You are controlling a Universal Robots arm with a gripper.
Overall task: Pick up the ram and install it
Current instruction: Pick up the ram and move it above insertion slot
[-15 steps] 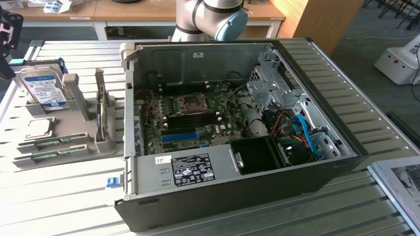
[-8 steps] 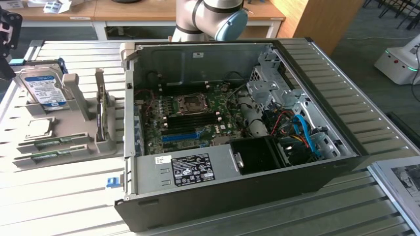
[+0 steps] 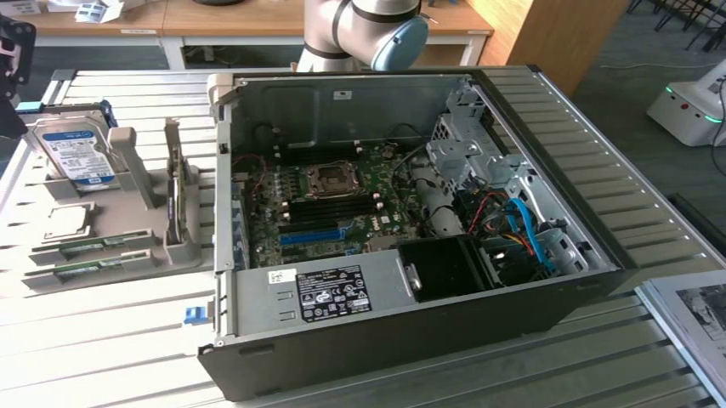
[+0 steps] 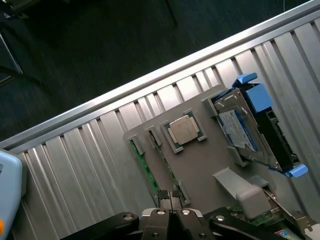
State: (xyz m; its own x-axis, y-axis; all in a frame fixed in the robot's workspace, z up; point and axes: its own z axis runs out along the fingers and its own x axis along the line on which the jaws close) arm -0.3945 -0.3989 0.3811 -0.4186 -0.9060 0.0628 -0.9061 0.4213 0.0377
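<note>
An open computer case [image 3: 397,344] is set on the desk [image 3: 114,348], and just beside it, at the exterior view's left, a holder [image 3: 134,214] is placed, in which a hard drive [image 3: 74,153] is stood at the back, a processor chip [image 3: 70,223] before it, and the ram [image 3: 88,247] in front.

arm [image 3: 363,30]: upper part cut off | pincer [image 4: 170,196]: body cut off
</note>
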